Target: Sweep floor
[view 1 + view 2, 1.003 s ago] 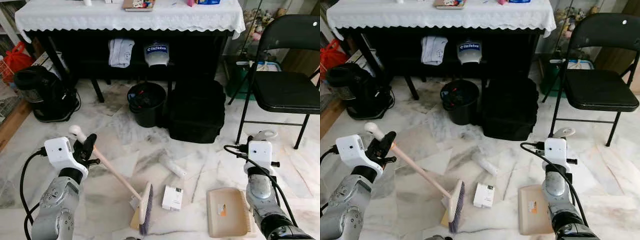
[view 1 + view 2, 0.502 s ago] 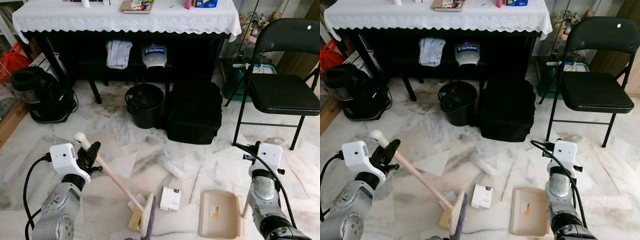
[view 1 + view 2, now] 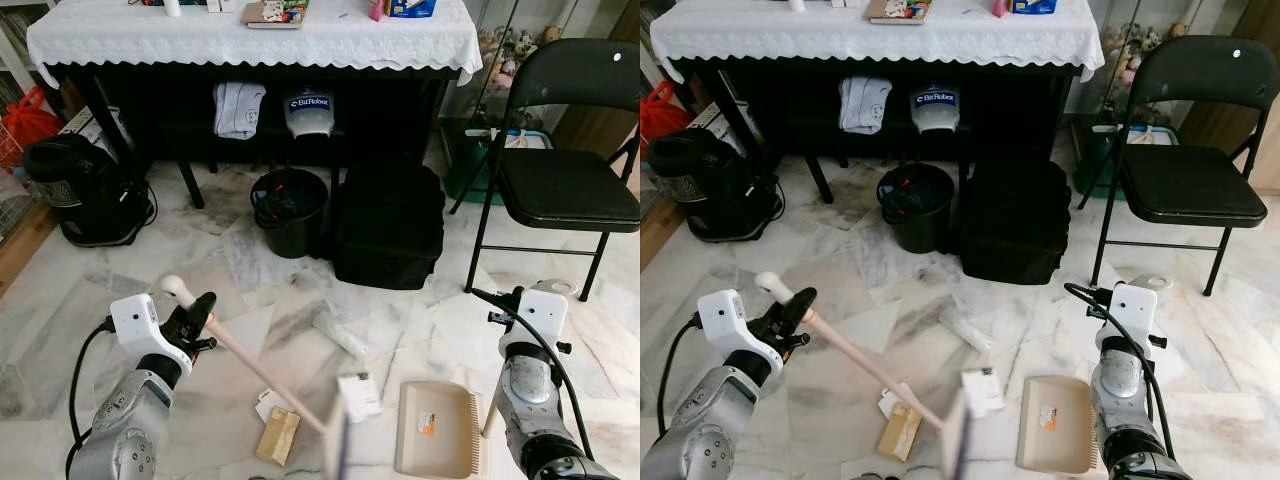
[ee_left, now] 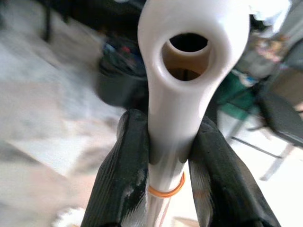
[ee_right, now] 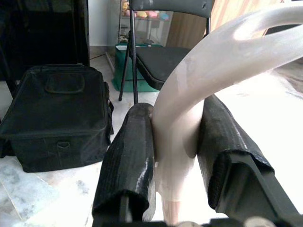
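Your left gripper (image 4: 169,156) is clamped on the pale handle of the broom (image 3: 255,367), both black fingers (image 4: 122,175) pressed to the shaft just below its ring-shaped end. From there the handle slopes down across the marble floor (image 3: 250,270) to the brush head, which is blurred, at the bottom middle of the head view. Your right gripper (image 5: 176,156) is closed around the curved white handle of the dustpan (image 3: 438,429), whose beige tray sits flat on the tiles at your lower right. Between brush and pan lies a small white box (image 3: 359,396); a tan packet (image 3: 277,435) lies just left of the brush. Farther off, a black bucket (image 3: 290,209) and a black bag (image 3: 388,224) stand before the cloth-covered table (image 3: 255,38), with a folding chair (image 3: 573,175) at right.
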Motion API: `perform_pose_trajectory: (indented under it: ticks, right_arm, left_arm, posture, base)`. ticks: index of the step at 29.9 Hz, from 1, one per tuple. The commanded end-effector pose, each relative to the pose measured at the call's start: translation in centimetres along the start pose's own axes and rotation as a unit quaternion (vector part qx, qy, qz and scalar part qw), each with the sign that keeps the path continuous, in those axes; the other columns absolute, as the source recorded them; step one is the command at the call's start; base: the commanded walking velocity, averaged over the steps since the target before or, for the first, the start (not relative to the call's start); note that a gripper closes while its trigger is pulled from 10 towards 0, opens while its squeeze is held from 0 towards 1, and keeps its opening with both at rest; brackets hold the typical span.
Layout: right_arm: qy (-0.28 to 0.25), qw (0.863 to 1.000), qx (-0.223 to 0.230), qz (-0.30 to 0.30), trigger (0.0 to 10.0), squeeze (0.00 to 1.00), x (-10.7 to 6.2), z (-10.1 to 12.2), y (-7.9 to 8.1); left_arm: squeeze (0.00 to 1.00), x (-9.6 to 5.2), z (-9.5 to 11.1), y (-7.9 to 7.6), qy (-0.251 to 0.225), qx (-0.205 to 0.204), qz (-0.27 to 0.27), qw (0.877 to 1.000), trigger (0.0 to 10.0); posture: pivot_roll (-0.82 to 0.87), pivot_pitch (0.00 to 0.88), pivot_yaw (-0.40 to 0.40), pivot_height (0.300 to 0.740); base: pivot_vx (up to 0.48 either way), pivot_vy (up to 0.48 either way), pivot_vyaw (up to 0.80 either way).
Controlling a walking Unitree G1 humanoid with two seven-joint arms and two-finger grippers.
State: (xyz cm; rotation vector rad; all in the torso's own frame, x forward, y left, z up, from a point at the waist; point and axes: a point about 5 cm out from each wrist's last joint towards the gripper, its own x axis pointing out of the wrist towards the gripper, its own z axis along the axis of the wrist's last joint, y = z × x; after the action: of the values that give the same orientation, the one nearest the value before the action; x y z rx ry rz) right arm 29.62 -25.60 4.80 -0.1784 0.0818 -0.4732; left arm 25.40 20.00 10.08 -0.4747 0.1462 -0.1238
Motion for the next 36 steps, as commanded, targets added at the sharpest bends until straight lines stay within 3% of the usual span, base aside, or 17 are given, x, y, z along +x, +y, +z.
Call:
perform_pose_trajectory:
  ticks: [1, 6, 8, 12, 15, 17, 27, 36]
  right_arm:
    - [0.034, 0.999, -0.004, 0.009, 10.0, 0.0, -0.5, -1.2, 0.1]
    - [0.032, 0.999, -0.003, 0.011, 10.0, 0.0, -0.4, -1.0, 0.3]
    - [0.032, 0.999, -0.001, 0.012, 10.0, 0.0, -0.3, -0.9, 0.5]
    - [0.033, 0.999, -0.001, 0.013, 10.0, 0.0, -0.3, -0.9, 0.5]
    - [0.033, 0.999, -0.002, 0.013, 10.0, 0.0, -0.3, -0.9, 0.5]
    - [0.032, 0.999, -0.002, 0.012, 10.0, 0.0, -0.4, -1.0, 0.5]
    - [0.029, 0.999, -0.011, 0.01, 10.0, 0.0, -0.3, -1.0, -0.2]
    - [0.023, 1.0, -0.016, 0.008, 10.0, 0.0, -0.2, -0.9, -0.5]
  left_arm:
    - [0.0, -0.4, 1.0, -0.6, -0.004, -0.025, -0.042, 0.999, 10.0]
    - [0.0, -0.9, 1.6, -0.1, 0.001, 0.0, -0.046, 0.999, 10.0]
    - [0.0, -0.6, 3.6, 0.7, -0.039, 0.06, -0.006, 0.997, 10.0]
    - [0.0, -0.3, 5.0, 0.6, -0.076, 0.076, 0.012, 0.994, 10.0]
    - [0.0, 0.1, 5.7, -0.4, -0.095, 0.103, 0.005, 0.99, 10.0]
    - [0.0, 0.9, 4.5, -1.2, -0.092, 0.09, -0.006, 0.992, 10.0]
    - [0.0, 3.6, 0.7, -1.6, -0.047, 0.059, -0.02, 0.997, 10.0]
    - [0.0, 4.5, -0.7, -1.9, -0.04, 0.06, -0.025, 0.997, 10.0]
  posture:
    - [0.13, 0.106, 0.011, 0.74]
    - [0.13, 0.101, 0.011, 0.74]
    - [0.13, 0.096, 0.01, 0.74]
    - [0.13, 0.094, 0.009, 0.74]
    - [0.13, 0.093, 0.01, 0.74]
    - [0.12, 0.099, 0.011, 0.74]
    - [0.09, 0.11, 0.001, 0.74]
    - [0.08, 0.117, -0.001, 0.74]
  base:
    - [0.0, 0.0, 0.0]
    - [0.0, 0.0, 0.0]
    - [0.0, 0.0, 0.0]
    - [0.0, 0.0, 0.0]
    - [0.0, 0.0, 0.0]
    - [0.0, 0.0, 0.0]
    - [0.0, 0.0, 0.0]
    - [0.0, 0.0, 0.0]
